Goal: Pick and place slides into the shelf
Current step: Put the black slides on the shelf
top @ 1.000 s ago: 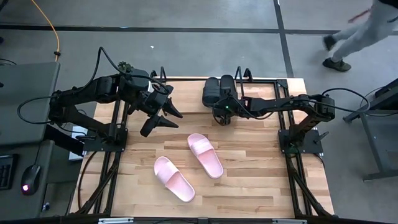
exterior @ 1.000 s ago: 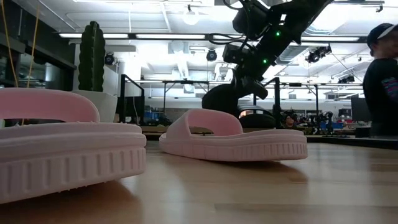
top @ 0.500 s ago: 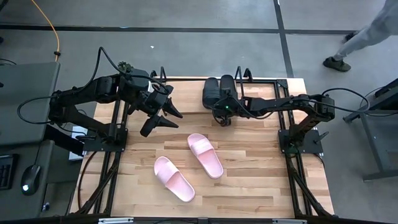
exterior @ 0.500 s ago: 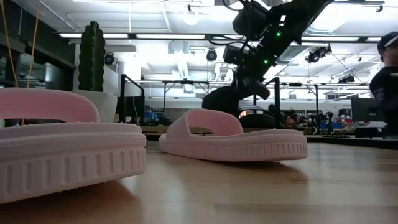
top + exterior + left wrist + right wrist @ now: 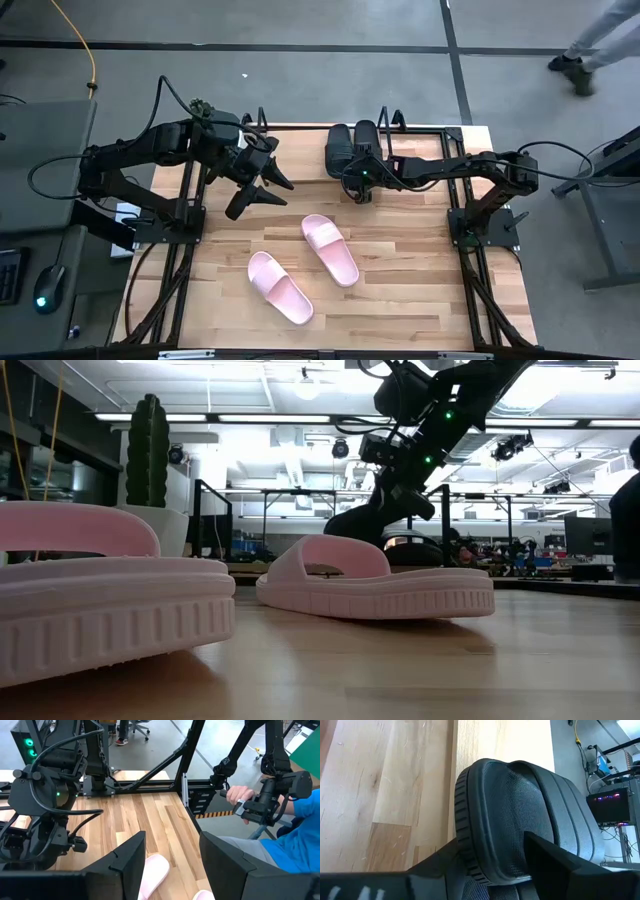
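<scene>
the right tool (image 5: pixel 357 185) is part open around a black slide (image 5: pixel 366 148) at the far edge of the table (image 5: pixel 420 290), long axis running near-to-far, beside its twin, while the left tool (image 5: pixel 262 190) hovers open nearer the pink slides (image 5: pixel 330 248).

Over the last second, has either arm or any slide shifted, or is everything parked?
Almost nothing on the table changed. The right tool stays at the black slides at the back edge, one of them between its fingers. The left tool still hangs open above the table. Both pink slides lie as before. Only a person beyond the table walked further out of the high view.
</scene>
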You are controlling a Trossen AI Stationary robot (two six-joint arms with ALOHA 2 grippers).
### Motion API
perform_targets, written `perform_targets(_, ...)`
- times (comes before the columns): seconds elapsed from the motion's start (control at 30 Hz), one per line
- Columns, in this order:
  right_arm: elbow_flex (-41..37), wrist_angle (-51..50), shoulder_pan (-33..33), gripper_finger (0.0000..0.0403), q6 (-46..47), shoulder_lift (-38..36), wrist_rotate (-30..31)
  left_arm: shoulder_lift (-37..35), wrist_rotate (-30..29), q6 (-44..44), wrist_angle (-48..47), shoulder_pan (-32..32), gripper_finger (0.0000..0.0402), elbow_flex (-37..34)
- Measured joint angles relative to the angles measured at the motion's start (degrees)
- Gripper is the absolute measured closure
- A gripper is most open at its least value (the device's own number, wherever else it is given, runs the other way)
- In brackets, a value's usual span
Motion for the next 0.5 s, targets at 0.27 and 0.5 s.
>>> perform_targets(0.27, 0.00, -0.06, -0.10, 0.0224, 3.18, 0.00, -4.76, 0.00, 0.00, 0.11, 0.00, 0.00, 0.0227, 0.00)
perform_targets(0.5, 0.00, -2.51, -1.01, 0.0214, 4.52, 0.00, -7.51, 0.00, 0.00, 0.15, 0.07, -0.01, 0.0227, 0.00)
